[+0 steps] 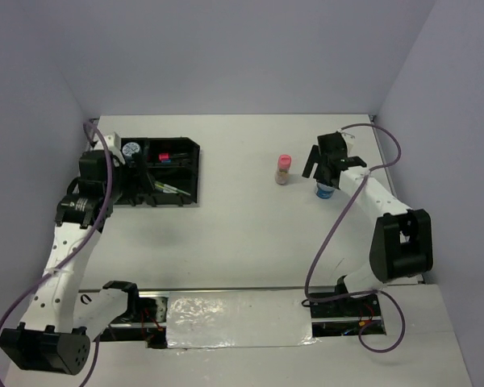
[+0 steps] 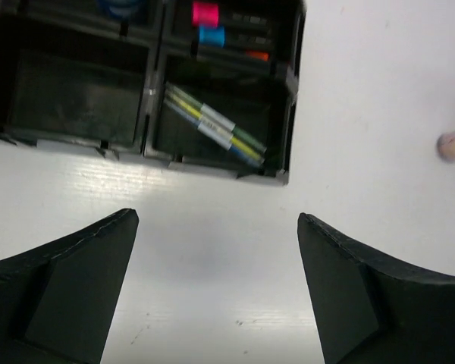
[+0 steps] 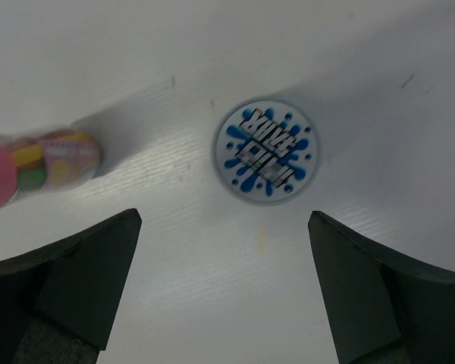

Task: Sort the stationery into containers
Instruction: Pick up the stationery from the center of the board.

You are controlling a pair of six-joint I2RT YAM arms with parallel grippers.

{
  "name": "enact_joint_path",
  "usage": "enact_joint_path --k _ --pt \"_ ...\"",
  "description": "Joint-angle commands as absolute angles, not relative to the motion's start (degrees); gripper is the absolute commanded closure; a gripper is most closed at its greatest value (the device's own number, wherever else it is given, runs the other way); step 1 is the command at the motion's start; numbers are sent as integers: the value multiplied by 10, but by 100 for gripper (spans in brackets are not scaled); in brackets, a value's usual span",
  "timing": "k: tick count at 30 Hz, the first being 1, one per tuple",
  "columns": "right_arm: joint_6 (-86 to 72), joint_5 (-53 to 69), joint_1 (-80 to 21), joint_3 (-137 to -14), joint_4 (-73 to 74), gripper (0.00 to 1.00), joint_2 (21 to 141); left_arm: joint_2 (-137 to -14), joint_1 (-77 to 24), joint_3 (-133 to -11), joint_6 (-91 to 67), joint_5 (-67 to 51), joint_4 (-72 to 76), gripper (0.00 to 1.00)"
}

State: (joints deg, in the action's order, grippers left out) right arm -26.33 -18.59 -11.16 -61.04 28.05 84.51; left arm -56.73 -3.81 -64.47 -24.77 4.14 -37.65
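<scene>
The round tin [image 3: 266, 152], white-lidded with a blue splash print, sits flat on the tabletop [image 3: 212, 45] on the right side, well apart from the black tray [image 1: 195, 173] on the far left. The right hand [image 3: 224, 220] hangs directly over it with its fingers spread wide and nothing between them; the tin lies just ahead of the gap. It looks like a small, rigid, light thing, so weight should be no trouble. The worry is its smooth round wall, which could squirt out of a pinch that lands off centre. The flat lid offers nothing to hold, so the best purchase would be across the full width, one finger on each side of the rim, set low so the pads meet the wall rather than the lid edge. Just beside it stands the pink-capped bottle [image 3: 38, 163], upright and narrow, probably easy to tip. The finger nearest it needs room, and the bottle would be best gripped round its body below the cap. The left hand [image 2: 218, 220] is also spread apart and empty, near the tray's front edge. The thin pens [image 2: 212, 125] lie slantwise in one compartment, capped markers [image 2: 210, 36] in the compartment behind, and a second tin [image 1: 131, 149] in a back corner.
</scene>
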Motion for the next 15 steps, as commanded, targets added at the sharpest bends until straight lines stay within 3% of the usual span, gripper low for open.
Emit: enact_joint_path --k 1,15 --pt "-240 -190 -77 -660 285 0 867 -546 -38 -576 -232 17 -295 1" --pt "-182 -100 -20 -687 272 2 972 -541 -35 -527 -221 -18 -289 1"
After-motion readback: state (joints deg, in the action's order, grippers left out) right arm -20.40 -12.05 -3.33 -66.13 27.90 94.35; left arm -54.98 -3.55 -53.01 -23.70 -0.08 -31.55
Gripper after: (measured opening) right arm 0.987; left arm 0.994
